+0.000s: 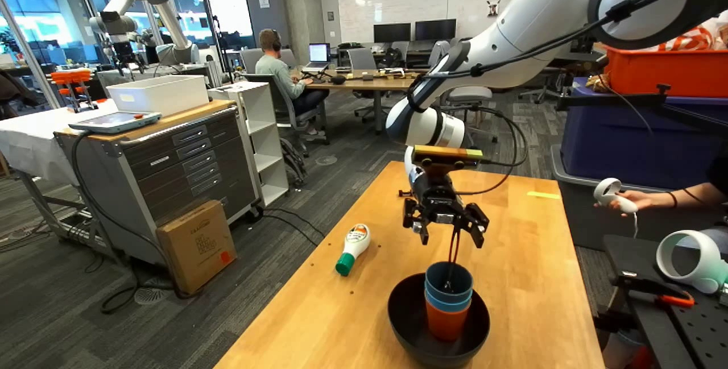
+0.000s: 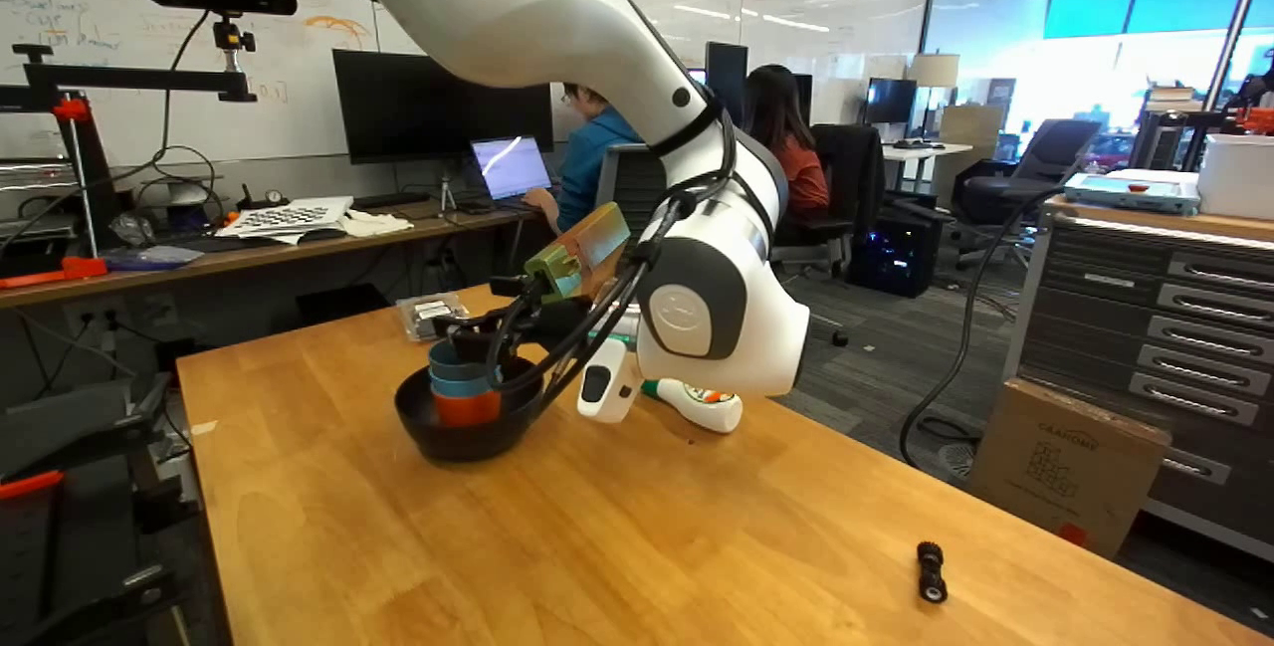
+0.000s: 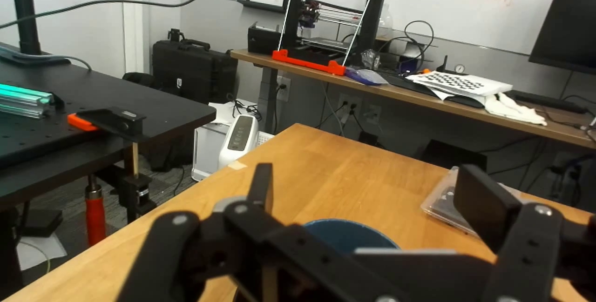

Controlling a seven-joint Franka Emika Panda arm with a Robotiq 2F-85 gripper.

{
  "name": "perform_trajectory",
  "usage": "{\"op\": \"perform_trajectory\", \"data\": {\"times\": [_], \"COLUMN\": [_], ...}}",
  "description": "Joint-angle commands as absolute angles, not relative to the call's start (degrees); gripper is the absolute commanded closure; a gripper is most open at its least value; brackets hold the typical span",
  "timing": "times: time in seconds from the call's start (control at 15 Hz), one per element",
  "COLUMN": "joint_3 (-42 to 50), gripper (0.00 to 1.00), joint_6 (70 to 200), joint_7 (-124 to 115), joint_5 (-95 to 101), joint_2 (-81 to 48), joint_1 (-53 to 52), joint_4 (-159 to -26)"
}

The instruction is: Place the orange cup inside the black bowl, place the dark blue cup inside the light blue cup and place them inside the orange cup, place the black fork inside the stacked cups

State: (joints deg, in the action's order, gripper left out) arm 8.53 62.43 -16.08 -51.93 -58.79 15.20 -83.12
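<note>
Fork, slim, black and plastic, stands leaning slightly in the dark blue plastic tumbler, which sits inside the light blue plastic tumbler, itself inside the bright orange plastic tumbler, all within the wide, round, glossy black bowl. The fingers of the black two-finger gripper are spread well apart, the fork's upper end showing between them, with nothing pinched; at this angle I cannot be sure whether the fork touches one of them.

The fork should be very light, stiff yet slightly springy, and slick; its upper shaft is the place to take hold, pinched gently. The tumblers look light too, so a sideways nudge could rock the stack; a straight lift away seems safest.

The bowl's wall rises around the orange tumbler, limiting any side reach. A white plastic bottle with a green cap lies on the wooden table well apart from the bowl, a flat clear plastic case near the table's edge, and a small black knobbed part farther off; none should block an upward path.
</note>
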Motion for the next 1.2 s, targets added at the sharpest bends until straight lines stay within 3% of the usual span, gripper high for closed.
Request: {"op": "perform_trajectory", "data": {"times": [0.0, 0.6, 1.13], "joint_3": [9.1, 9.1, 8.5], "gripper": [0.0, 0.0, 0.0], "joint_6": [62.7, 63.8, 72.5], "joint_7": [-13.7, -8.8, -7.8], "joint_5": [-49.7, -43.8, -24.6], "joint_2": [-56.8, -51.4, -36.5], "joint_1": [13.7, 11.6, 6.0], "joint_4": [-81.6, -81.4, -89.5]}}
